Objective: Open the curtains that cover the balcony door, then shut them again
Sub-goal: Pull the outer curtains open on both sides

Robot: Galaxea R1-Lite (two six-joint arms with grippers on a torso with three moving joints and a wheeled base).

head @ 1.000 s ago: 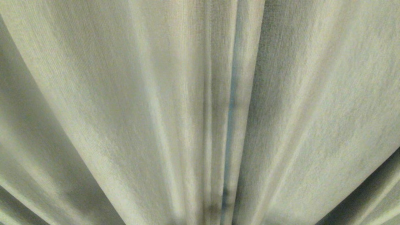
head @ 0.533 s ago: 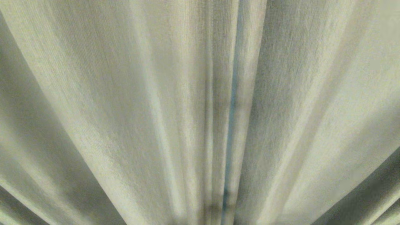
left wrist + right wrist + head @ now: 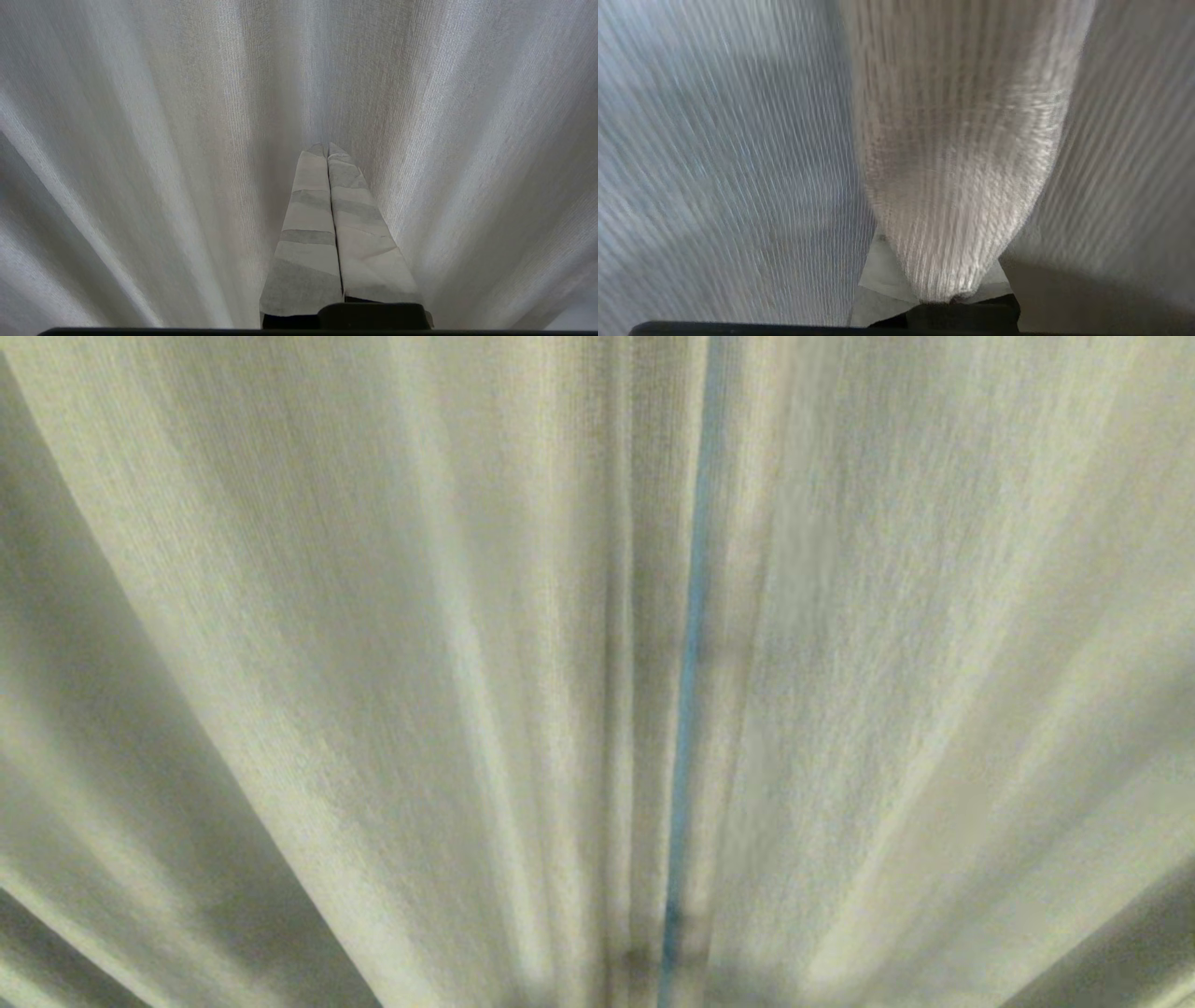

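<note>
The curtains (image 3: pixel 373 644), heavy beige-grey pleated fabric, fill the head view, and a thin blue slit (image 3: pixel 689 653) runs down between two panels. The balcony door is hidden behind them. My left gripper (image 3: pixel 327 147) is shut, its white-taped fingers (image 3: pixel 308 210) pointing at the curtains (image 3: pixel 140 140) with nothing between them. On my right gripper (image 3: pixel 962 313) a thick fold of heavy curtain (image 3: pixel 957 163) lies over the taped fingers (image 3: pixel 880 275) and hides their tips. More of the same curtain hangs beside that fold.
Fabric folds close off all three views. A darker shadowed fold (image 3: pixel 1120 952) sits at the lower right of the head view. Neither arm shows in the head view.
The blue slit between the panels has grown brighter and slightly wider. The folds to its right have shifted and lightened, and the dark shadow at the lower right has shrunk.
</note>
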